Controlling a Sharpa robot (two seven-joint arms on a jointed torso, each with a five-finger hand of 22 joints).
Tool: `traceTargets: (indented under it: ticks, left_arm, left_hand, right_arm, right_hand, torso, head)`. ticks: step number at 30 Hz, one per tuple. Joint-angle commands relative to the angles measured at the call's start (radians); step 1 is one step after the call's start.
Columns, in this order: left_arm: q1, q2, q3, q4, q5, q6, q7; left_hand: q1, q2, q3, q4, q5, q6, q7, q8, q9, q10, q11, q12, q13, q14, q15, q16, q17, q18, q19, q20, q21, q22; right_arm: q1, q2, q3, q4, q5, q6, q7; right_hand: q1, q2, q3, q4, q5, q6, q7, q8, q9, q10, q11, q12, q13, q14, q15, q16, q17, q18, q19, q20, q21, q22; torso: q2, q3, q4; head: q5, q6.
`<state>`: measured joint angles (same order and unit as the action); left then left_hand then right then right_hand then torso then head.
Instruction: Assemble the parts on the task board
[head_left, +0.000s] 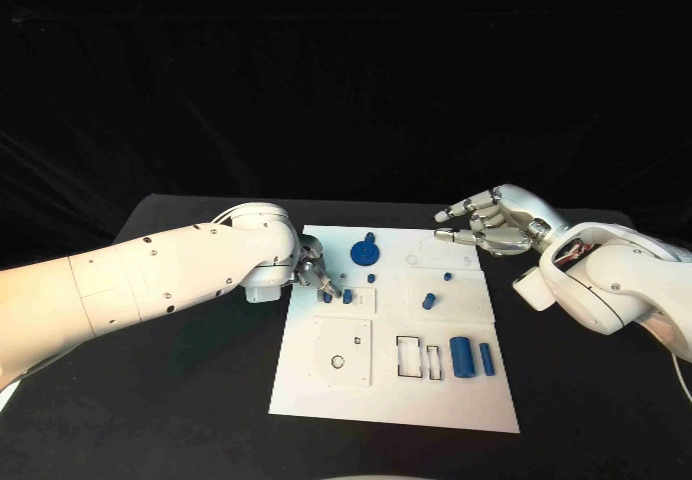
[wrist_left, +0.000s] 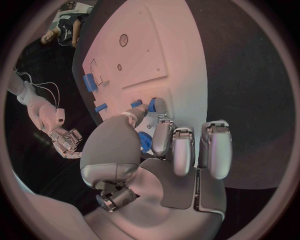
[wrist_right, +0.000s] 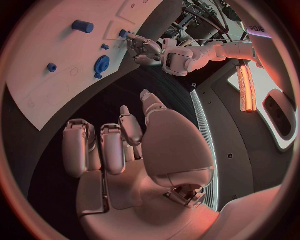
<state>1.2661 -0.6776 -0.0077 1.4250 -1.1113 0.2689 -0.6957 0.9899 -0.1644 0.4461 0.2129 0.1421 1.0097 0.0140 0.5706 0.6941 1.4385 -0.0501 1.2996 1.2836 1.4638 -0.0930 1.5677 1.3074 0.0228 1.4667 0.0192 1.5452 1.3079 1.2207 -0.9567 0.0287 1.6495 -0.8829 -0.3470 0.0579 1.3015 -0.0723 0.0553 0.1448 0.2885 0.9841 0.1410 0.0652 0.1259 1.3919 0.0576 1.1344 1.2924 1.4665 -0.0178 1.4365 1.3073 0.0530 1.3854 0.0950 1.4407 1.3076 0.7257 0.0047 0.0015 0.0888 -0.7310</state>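
Note:
The white task board (head_left: 397, 395) lies mid-table. My left hand (head_left: 315, 278) is at its left edge, thumb and a finger nearly closed just above a small blue peg (head_left: 327, 296) that stands on the board; a second peg (head_left: 348, 296) is right beside it. In the left wrist view the fingertips (wrist_left: 160, 107) are near the peg (wrist_left: 152, 104). A blue gear (head_left: 364, 250) lies just beyond the hand. My right hand (head_left: 490, 225) hovers above the board's far right corner, fingers apart and holding nothing. The right wrist view shows the gear (wrist_right: 101, 64) and the left hand (wrist_right: 147, 47).
Small blue parts (head_left: 428, 300) (head_left: 447, 275) (head_left: 372, 278) lie on the board's middle. Two blue cylinders (head_left: 462, 356) (head_left: 488, 358) lie on its near right, beside rectangular slots (head_left: 411, 356). A square plate with a hole (head_left: 342, 350) is set into the near left.

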Motion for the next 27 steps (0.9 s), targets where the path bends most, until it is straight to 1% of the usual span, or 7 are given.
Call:
traceTargets:
  ticks: [1,13,16,19,23,25,27]
  left_arm:
    - [-0.005,-0.003,-0.003,0.003,-0.001,0.0,-0.043]
    - [-0.006,-0.043,-0.001,0.04,0.013,-0.07,-0.022]
    - [-0.006,-0.054,0.0,0.051,0.043,-0.122,0.015]
    - [-0.005,-0.067,0.0,0.058,0.12,-0.22,0.098]
    - [-0.005,-0.082,0.0,0.064,0.244,-0.336,0.229]
    - [-0.005,-0.087,0.0,0.063,0.298,-0.375,0.299]
    - [-0.005,-0.09,-0.001,0.062,0.339,-0.402,0.366]
  left_hand:
    - [-0.013,0.0,-0.026,0.013,0.005,0.008,0.002,0.003,0.001,0.007,0.0,0.003,0.001,0.107,-0.008,0.003,0.263,-0.017,0.095,-0.009,0.005,0.244]
    - [-0.041,0.031,-0.171,0.078,0.003,0.006,0.0,0.006,0.005,0.005,0.0,-0.004,-0.003,0.107,-0.009,0.003,0.263,-0.017,0.095,-0.011,0.006,0.246]
    - [-0.056,0.04,-0.201,0.079,0.004,0.001,0.002,0.005,0.005,0.001,0.0,-0.01,-0.008,0.107,-0.01,0.003,0.263,-0.015,0.092,-0.011,-0.002,0.239]
    - [-0.065,0.053,-0.241,0.079,0.005,-0.023,0.01,-0.002,0.005,-0.028,0.005,-0.055,-0.051,0.107,-0.006,0.003,0.263,-0.001,0.07,-0.009,-0.051,0.197]
    - [-0.048,0.066,-0.311,0.08,0.007,-0.084,0.032,-0.021,-0.004,-0.124,0.025,-0.197,-0.186,0.103,0.008,-0.005,0.253,0.037,0.001,0.002,-0.21,0.068]
    - [-0.031,0.072,-0.345,0.081,0.007,-0.139,0.056,-0.041,-0.018,-0.257,0.053,-0.374,-0.351,0.062,0.028,-0.091,0.15,0.078,-0.089,0.019,-0.409,-0.088]
    - [-0.011,0.079,-0.373,0.084,0.006,-0.196,0.084,-0.059,-0.034,-0.361,0.076,-0.477,-0.448,0.012,0.049,-0.181,0.053,0.102,-0.161,0.039,-0.565,-0.205]
  right_arm:
    - [-0.001,0.0,0.0,0.002,-0.006,0.01,0.003]
    - [-0.001,0.001,0.0,-0.001,-0.006,0.01,0.004]
    - [-0.001,0.001,0.0,-0.002,-0.006,0.01,0.004]
    - [-0.001,0.001,0.0,-0.004,-0.006,0.01,0.003]
    - [-0.001,0.001,0.0,-0.005,-0.006,0.011,0.003]
    - [-0.001,0.0,0.0,-0.006,-0.006,0.011,0.002]
    - [-0.001,0.0,0.0,-0.006,-0.006,0.011,0.002]
  right_hand:
    - [-0.003,0.008,-0.004,0.0,0.005,0.006,0.001,0.003,0.001,-0.003,-0.003,-0.004,-0.001,0.052,0.001,-0.007,0.023,0.007,-0.005,0.001,-0.007,0.021]
    - [-0.003,0.008,-0.005,0.0,0.005,0.006,0.001,0.003,0.002,-0.003,-0.003,-0.005,-0.001,0.052,0.001,-0.008,0.02,0.008,-0.007,0.001,-0.008,0.019]
    - [-0.003,0.008,-0.005,0.0,0.005,0.006,0.001,0.003,0.002,-0.003,-0.003,-0.005,-0.001,0.052,0.001,-0.008,0.02,0.008,-0.007,0.001,-0.008,0.019]
    - [-0.003,0.008,-0.005,0.0,0.005,0.006,0.001,0.003,0.002,-0.003,-0.003,-0.005,-0.001,0.052,0.001,-0.008,0.02,0.008,-0.007,0.001,-0.008,0.019]
    - [-0.003,0.008,-0.005,0.0,0.005,0.006,0.001,0.003,0.002,-0.003,-0.003,-0.005,-0.001,0.052,0.001,-0.008,0.02,0.008,-0.007,0.001,-0.008,0.019]
    - [-0.003,0.008,-0.005,0.0,0.005,0.006,0.001,0.003,0.002,-0.003,-0.003,-0.005,-0.001,0.052,0.001,-0.008,0.02,0.008,-0.007,0.001,-0.008,0.019]
    - [-0.003,0.008,-0.005,0.0,0.005,0.006,0.001,0.003,0.002,-0.003,-0.003,-0.005,-0.001,0.052,0.001,-0.008,0.02,0.008,-0.007,0.001,-0.008,0.019]
  torso:
    - [0.0,0.0002,0.0007]
    - [0.0,0.0003,0.0006]
    - [0.0,0.0,0.0009]
    - [-0.001,0.0003,0.0009]
    - [0.0,0.0,0.0008]
    - [0.0,0.0004,0.0008]
    - [-0.001,0.0002,0.0014]
  head:
    - [0.0,0.001]
    - [0.0,0.002]
    - [-0.001,0.003]
    - [-0.002,0.005]
    - [-0.005,0.007]
    - [-0.005,0.007]
    - [-0.008,0.009]
